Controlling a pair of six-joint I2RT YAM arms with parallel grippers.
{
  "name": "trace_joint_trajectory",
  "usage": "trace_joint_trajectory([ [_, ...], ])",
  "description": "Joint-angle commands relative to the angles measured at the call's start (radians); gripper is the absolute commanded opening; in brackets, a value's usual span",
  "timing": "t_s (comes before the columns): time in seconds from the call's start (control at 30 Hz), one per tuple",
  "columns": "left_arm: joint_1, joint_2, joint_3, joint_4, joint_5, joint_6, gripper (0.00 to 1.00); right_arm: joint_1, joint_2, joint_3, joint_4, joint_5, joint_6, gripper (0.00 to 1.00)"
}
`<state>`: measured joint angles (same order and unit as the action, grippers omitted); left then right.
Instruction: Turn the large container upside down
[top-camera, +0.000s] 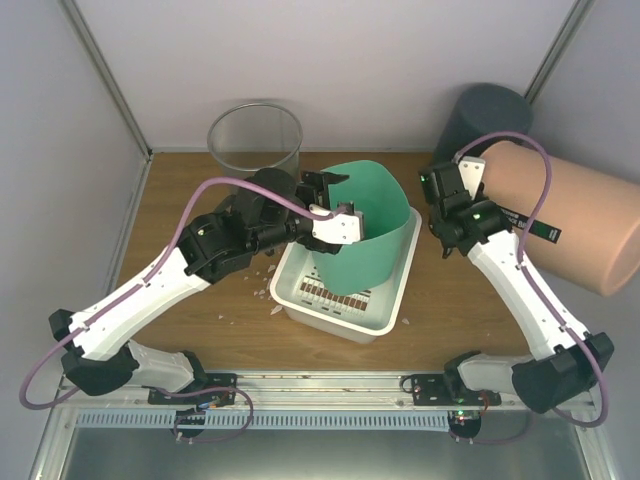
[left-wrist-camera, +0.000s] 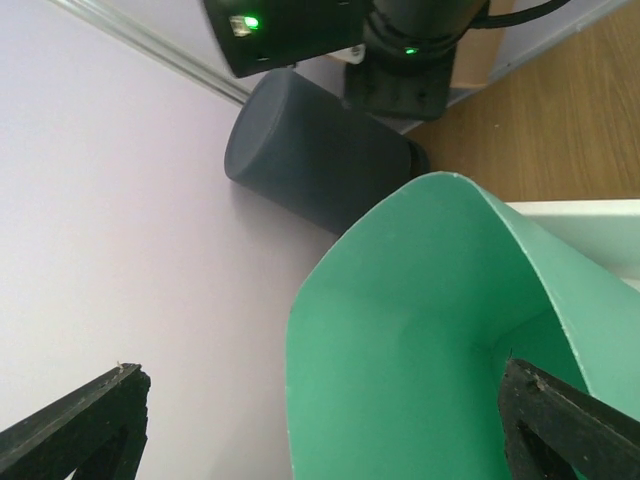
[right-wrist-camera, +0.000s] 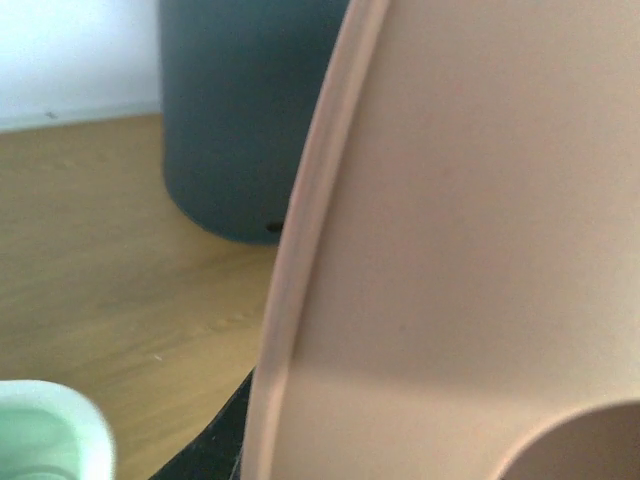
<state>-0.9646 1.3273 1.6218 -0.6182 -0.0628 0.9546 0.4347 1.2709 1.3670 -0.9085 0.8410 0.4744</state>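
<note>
The peach bin (top-camera: 580, 220), the biggest here and so I take it the one meant, hangs tipped on its side at the right, its rim pinched by the right gripper (top-camera: 478, 205). The flip looks half done; next the wrist must roll until the mouth faces down. The left gripper (top-camera: 338, 203) is spread wide astride the green bin (top-camera: 365, 240), holding nothing

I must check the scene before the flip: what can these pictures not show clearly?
Peach container: far end cut off by the top view's right edge.
Right fingers: right wrist view, the container's rim covers nearly all of them.
White tray floor: top view, the green container hides much of it.
</note>
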Motion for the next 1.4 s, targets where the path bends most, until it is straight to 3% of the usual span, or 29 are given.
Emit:
trace_joint_trajectory([
  [0.0,0.030,0.004,0.029,0.022,0.030,-0.004,0.94,-0.082,-0.006,-0.062,-0.052,-0.020,0.022,0.01],
  [0.2,0.035,0.000,0.053,0.013,0.031,-0.003,0.94,-0.183,0.033,-0.152,-0.040,-0.131,0.006,0.01],
  [0.47,0.048,-0.006,0.052,0.008,0.036,0.021,0.94,-0.208,0.214,-0.177,-0.049,-0.176,-0.032,0.01],
  [1.1,0.190,0.021,0.085,0.004,0.157,0.031,0.93,-0.241,0.532,-0.044,-0.152,-0.211,-0.058,0.01],
  [1.27,0.214,0.022,0.083,0.003,0.174,0.034,0.94,-0.243,0.597,-0.016,-0.150,-0.230,-0.058,0.13],
  [1.37,0.222,0.020,0.082,0.004,0.176,0.041,0.93,-0.244,0.617,-0.011,-0.143,-0.254,-0.055,0.15],
])
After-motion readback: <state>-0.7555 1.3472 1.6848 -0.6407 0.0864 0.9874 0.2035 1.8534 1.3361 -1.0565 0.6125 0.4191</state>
